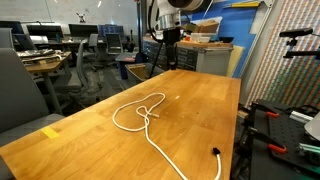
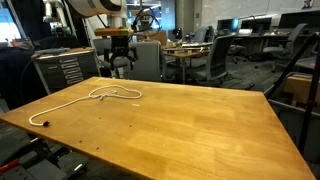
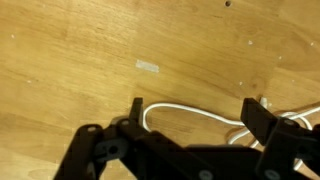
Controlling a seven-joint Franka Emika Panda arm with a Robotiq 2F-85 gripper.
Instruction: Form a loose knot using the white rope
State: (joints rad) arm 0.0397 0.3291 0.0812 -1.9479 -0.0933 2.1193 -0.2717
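The rope (image 1: 140, 112) lies on the tabletop (image 1: 205, 95) as an open loop near the middle, its strands crossing at the loop's neck. One long tail runs away to a dark tip close to an edge. In an exterior view the loop (image 2: 115, 95) sits toward the edge nearest the arm. Whether an end has already passed through the loop is too small to tell.

The end effector (image 1: 170, 63) hangs above that same edge, clear of the wood, spread wide and holding nothing. In the wrist view a curve of rope (image 3: 205, 113) lies on the wood below the gap between the fingers (image 3: 137, 108).

To do this step well, it should come straight down over one strand only, away from the crossing, so that two strands are not pinched together. Lift just enough to clear the wood. The cord will likely slide easily, so draw it slowly and stop while the loop is open, since the knot is meant to be loose.
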